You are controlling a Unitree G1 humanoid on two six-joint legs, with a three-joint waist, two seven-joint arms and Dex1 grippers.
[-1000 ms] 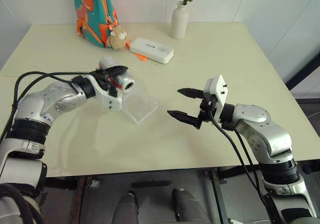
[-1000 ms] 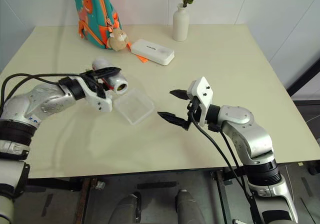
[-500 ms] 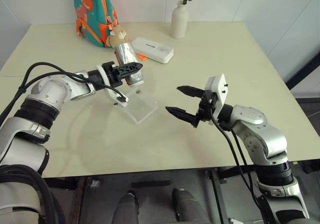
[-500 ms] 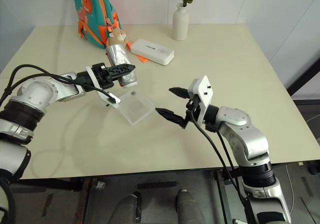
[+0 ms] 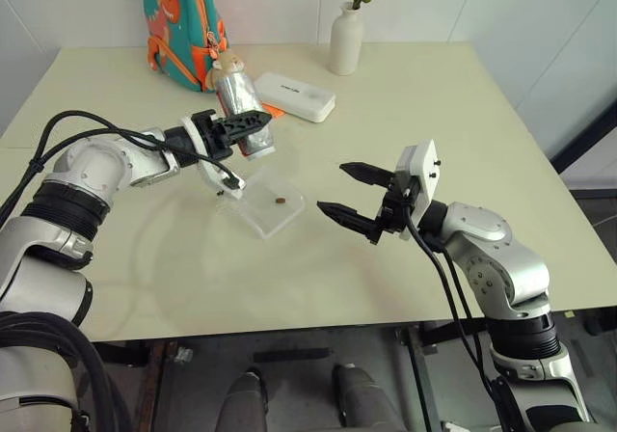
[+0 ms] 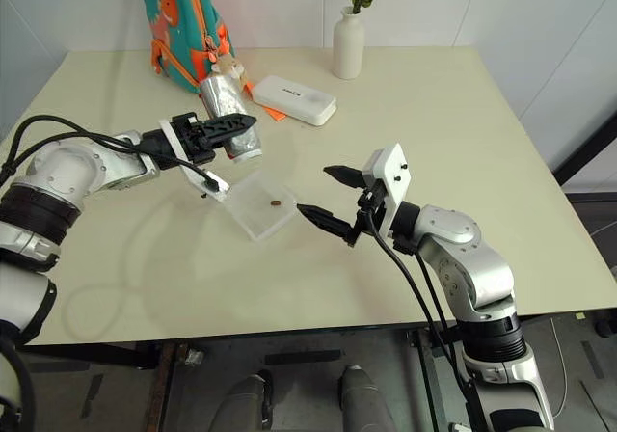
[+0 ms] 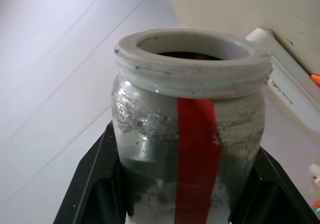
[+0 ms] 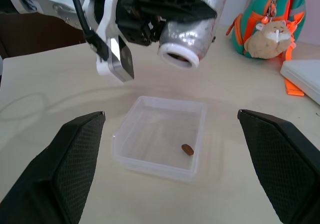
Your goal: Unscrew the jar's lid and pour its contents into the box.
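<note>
My left gripper [image 5: 247,123] is shut on the jar [image 5: 241,102], a clear cylinder with a red band [image 7: 194,149]. The jar hangs tilted, its open mouth [image 8: 179,55] facing down over the far left corner of the box [image 5: 255,212]. This clear shallow tray rests on the table and holds one small brown bit of the contents [image 5: 281,201]. To the right of the box my right gripper [image 5: 353,193] hovers open with nothing between its fingers [image 8: 75,159]. The lid is out of view.
At the back of the cream table [image 5: 434,114] stand a teal backpack [image 5: 178,27] with a plush toy [image 5: 228,67], a white oblong case [image 5: 294,95] and a white vase [image 5: 345,39]. An orange scrap [image 5: 274,111] lies beside the case.
The left gripper rolled the jar from lying sideways to mouth-down and lifted it slightly over the box. A brown bit now lies in the box. The right gripper kept still.
</note>
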